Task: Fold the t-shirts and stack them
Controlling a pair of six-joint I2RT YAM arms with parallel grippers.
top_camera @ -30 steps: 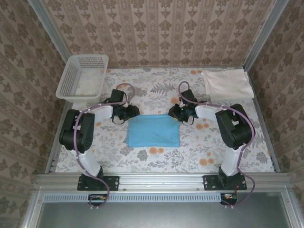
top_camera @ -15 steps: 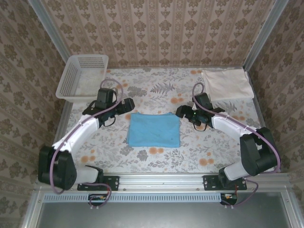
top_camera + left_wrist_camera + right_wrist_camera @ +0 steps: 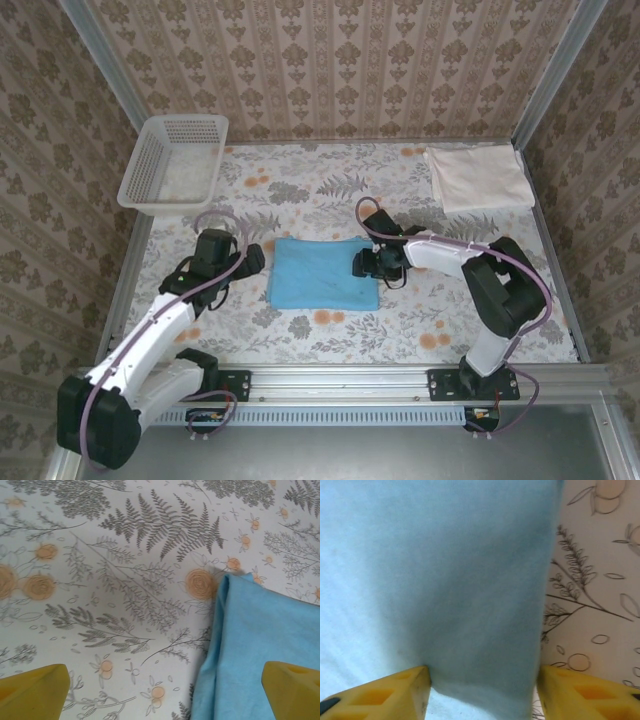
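The light blue t-shirt [image 3: 323, 272] lies folded into a flat rectangle in the middle of the table. My left gripper [image 3: 252, 262] is just off its left edge, open wide and holding nothing. In the left wrist view its yellow fingertips [image 3: 35, 690] straddle the shirt's left edge [image 3: 250, 645]. My right gripper [image 3: 363, 265] is at the shirt's right edge. Its jaws stand apart with a raised band of blue cloth [image 3: 480, 605] between the fingers [image 3: 395, 695]. The cream-white t-shirt [image 3: 480, 178] lies folded at the back right corner.
A white mesh basket [image 3: 175, 162] stands at the back left corner. The flowered tablecloth [image 3: 330, 190] covers the table. Patterned walls close in the back and both sides.
My left gripper opened wide and rose away to the left of the shirt. My right gripper swung out to the right, then returned to the shirt's right edge, and its jaws are narrowing.
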